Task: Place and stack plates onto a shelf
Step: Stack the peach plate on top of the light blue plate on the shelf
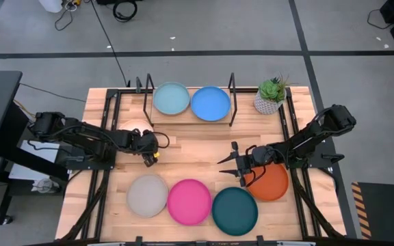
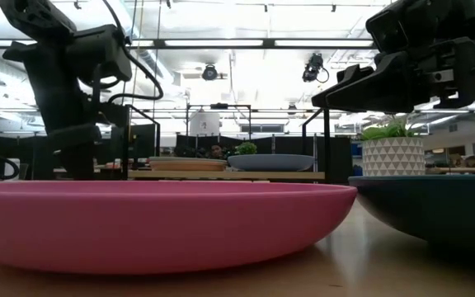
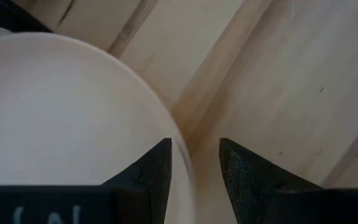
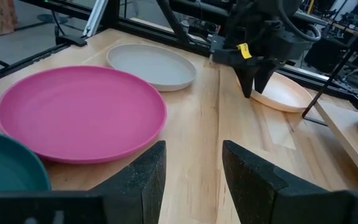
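Observation:
The peach plate (image 1: 130,128) lies flat near the table's left side, partly under my left arm. My left gripper (image 1: 150,156) points down at its right rim, open. One finger (image 3: 157,165) is over the plate (image 3: 61,124), the other (image 3: 241,171) is outside the rim, with bare wood showing between. My right gripper (image 1: 230,162) is open and hovers over bare table left of the orange plate (image 1: 272,183). The light blue plate (image 1: 171,99) and blue plate (image 1: 210,103) rest side by side on the shelf (image 1: 183,119). The tan plate is under the light blue plate.
Grey (image 1: 147,195), magenta (image 1: 189,201) and dark teal (image 1: 234,210) plates lie in a row along the near edge. A potted plant (image 1: 271,96) stands right of the shelf. Black frame rails run down both table sides. Bare wood lies between the grippers.

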You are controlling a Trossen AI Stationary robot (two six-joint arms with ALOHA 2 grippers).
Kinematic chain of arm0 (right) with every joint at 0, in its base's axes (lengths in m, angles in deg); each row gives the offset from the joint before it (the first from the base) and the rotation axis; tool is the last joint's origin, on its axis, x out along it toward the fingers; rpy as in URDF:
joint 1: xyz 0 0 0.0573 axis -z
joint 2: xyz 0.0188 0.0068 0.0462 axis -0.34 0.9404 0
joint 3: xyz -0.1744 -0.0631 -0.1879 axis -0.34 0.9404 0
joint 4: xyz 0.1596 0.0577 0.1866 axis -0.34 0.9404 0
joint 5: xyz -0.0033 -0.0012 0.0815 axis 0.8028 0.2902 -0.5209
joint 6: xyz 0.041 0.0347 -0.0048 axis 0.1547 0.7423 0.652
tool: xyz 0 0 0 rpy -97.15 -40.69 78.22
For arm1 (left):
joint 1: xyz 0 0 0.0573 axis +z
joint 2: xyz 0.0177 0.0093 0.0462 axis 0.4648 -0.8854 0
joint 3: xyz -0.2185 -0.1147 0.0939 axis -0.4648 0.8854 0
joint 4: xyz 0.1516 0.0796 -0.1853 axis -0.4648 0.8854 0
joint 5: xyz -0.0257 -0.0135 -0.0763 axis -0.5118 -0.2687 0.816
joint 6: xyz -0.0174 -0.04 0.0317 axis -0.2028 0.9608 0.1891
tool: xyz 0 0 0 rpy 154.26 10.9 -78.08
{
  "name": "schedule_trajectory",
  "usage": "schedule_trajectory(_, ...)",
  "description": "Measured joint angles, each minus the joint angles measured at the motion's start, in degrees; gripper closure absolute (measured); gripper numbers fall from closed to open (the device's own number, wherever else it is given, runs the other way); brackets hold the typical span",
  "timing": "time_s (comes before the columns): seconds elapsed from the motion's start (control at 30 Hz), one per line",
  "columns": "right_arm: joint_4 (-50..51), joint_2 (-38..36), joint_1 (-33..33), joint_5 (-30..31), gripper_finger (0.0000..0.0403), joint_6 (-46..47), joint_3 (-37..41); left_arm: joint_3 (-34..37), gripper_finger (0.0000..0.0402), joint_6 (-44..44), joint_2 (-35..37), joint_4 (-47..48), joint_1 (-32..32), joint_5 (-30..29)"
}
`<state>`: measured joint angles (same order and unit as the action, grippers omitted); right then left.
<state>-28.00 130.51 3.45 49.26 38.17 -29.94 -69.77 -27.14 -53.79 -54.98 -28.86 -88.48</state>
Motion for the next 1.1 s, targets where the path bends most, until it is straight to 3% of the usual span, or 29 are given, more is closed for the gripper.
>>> schedule_trajectory(0.33,-0.02,0.00,0.00,-0.02,0.0239,-0.41,0.00,0.00,0.0270,1.45,0.02,3.99,2.95,4.03)
schedule_trajectory(0.57,-0.02,0.00,0.00,-0.03,0.0239,-0.28,0.00,-0.97,0.0384,2.56,0.17,5.15,2.99,10.34)
schedule_trajectory(0.77,-0.02,0.00,0.00,-0.04,0.0239,-0.24,0.00,-10.78,0.0380,0.92,0.17,13.56,1.83,23.78)
schedule_trajectory(0.87,-0.02,0.00,0.00,-0.04,0.0239,-0.23,0.00,-16.88,0.0382,-2.10,0.17,16.61,1.14,27.72)
schedule_trajectory(1.0,0.23,0.00,0.00,-0.31,0.0239,-0.23,0.02,-24.57,0.0383,-9.18,0.17,16.11,0.01,27.69)
schedule_trajectory(1.1,0.23,0.02,0.00,-0.31,0.0239,-0.26,0.02,-29.38,0.0384,-16.15,0.17,13.03,-0.84,21.70)
